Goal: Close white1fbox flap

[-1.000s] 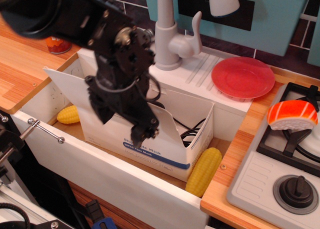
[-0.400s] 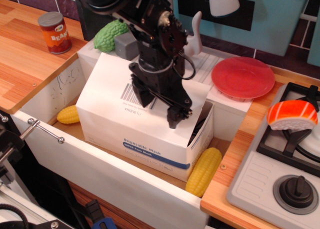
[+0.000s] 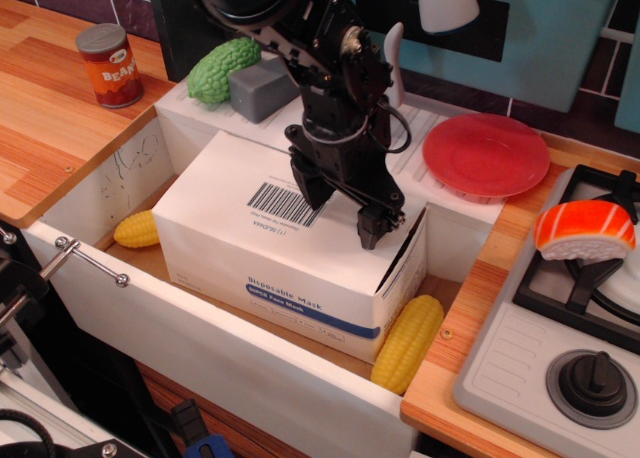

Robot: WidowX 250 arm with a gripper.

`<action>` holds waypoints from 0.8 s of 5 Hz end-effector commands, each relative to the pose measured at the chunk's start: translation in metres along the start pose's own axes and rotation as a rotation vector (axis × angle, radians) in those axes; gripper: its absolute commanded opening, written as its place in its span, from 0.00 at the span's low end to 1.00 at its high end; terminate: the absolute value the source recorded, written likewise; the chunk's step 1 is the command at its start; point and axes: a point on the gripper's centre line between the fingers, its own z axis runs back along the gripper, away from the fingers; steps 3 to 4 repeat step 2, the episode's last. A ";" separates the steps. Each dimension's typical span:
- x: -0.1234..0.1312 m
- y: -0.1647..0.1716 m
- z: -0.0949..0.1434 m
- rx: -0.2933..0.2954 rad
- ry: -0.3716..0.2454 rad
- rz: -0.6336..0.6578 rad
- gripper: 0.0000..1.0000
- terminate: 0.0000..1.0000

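The white1fbox (image 3: 270, 273) stands inside the white sink basin (image 3: 250, 368), with its blue stripe and blue print facing the front. Its flap (image 3: 265, 203), marked with a black barcode, lies almost flat over the top of the carton. A small gap remains at the right end, by the side panel (image 3: 405, 263). My black gripper (image 3: 340, 213) hangs over the flap's right edge. Its two fingers are spread apart with nothing between them, and the tips are at or just above the flap.
One yellow corn cob (image 3: 408, 343) lies right of the carton and another (image 3: 137, 229) lies left of it, both in the basin. A red plate (image 3: 486, 155), a grey block (image 3: 262, 90) and a green vegetable (image 3: 222, 70) sit behind. A can (image 3: 108, 66) stands on the left counter. Sushi (image 3: 585, 230) sits on the stove.
The flap has swung from standing open at the front edge down onto the carton top. My gripper moved from in front of the carton up and back to the flap's right edge.
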 end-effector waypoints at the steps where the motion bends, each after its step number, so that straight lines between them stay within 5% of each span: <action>1: 0.010 0.001 0.003 0.006 -0.037 0.000 1.00 0.00; 2: 0.010 0.001 0.001 0.006 -0.036 -0.005 1.00 1.00; 4: 0.010 0.001 0.001 0.006 -0.036 -0.005 1.00 1.00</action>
